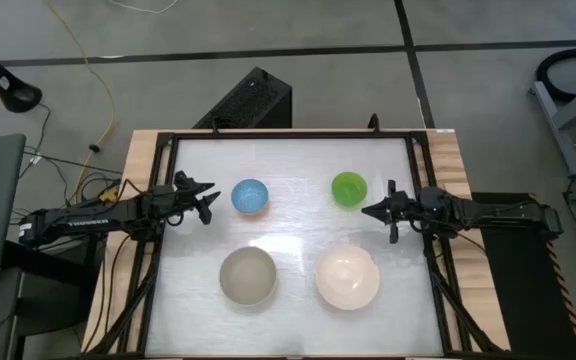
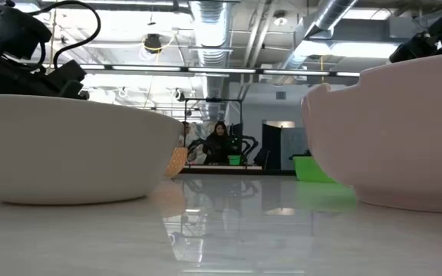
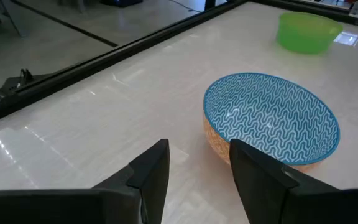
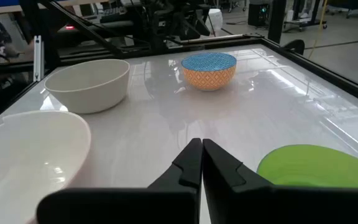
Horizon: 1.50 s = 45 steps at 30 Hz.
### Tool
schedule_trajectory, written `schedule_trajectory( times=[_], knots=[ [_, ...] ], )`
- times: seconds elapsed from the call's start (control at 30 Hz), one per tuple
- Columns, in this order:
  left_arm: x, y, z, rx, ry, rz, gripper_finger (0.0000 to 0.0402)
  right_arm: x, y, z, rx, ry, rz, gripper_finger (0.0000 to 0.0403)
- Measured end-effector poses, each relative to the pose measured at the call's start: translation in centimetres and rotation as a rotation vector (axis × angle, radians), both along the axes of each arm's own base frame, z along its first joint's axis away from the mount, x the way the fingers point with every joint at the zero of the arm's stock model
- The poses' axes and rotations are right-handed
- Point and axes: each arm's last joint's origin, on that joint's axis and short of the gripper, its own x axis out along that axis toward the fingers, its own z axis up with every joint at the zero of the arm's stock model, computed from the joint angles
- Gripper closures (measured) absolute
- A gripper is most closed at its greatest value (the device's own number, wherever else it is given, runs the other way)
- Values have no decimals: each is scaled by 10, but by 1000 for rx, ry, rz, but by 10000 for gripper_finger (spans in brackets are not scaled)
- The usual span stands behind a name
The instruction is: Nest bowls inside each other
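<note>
Four bowls stand on their bases on the white table. The blue-patterned bowl [image 1: 250, 196] with an orange outside [image 3: 272, 118] is at the far left, the green bowl [image 1: 349, 188] at the far right. The grey-beige bowl [image 1: 248, 275] is near left, the cream-white bowl [image 1: 347, 278] near right. My left gripper [image 1: 211, 201] hovers open just left of the blue bowl, with nothing between its fingers [image 3: 199, 163]. My right gripper [image 1: 366, 211] is shut and empty beside the green bowl [image 4: 316, 165], toward the table's right edge.
A black frame [image 1: 288, 134] runs around the table top. In the low view the grey-beige bowl [image 2: 67, 153] and the cream-white bowl [image 2: 397, 130] fill the foreground. A person [image 2: 219, 143] sits far back in the room. Bare table lies between the bowls.
</note>
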Motion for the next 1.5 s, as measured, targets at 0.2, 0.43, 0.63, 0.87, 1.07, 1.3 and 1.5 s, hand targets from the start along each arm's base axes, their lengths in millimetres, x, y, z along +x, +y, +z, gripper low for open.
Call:
schedule_trajectory(
  times=[0.2, 0.43, 0.63, 0.87, 1.07, 1.3, 1.5],
  knots=[
    [0, 0, 0, 0, 0, 0, 244, 0, 0, 0, 0, 0, 0, 369],
    [0, 0, 0, 0, 0, 0, 244, 0, 0, 0, 0, 0, 0, 369],
    [0, 0, 0, 0, 0, 0, 244, 0, 0, 0, 0, 0, 0, 369],
    [0, 0, 0, 0, 0, 0, 244, 0, 0, 0, 0, 0, 0, 369],
    [0, 0, 0, 0, 0, 0, 244, 0, 0, 0, 0, 0, 0, 369],
    [0, 0, 0, 0, 0, 0, 244, 0, 0, 0, 0, 0, 0, 369],
    [0, 0, 0, 0, 0, 0, 244, 0, -2, 1, -78, -4, -33, 369]
  ],
)
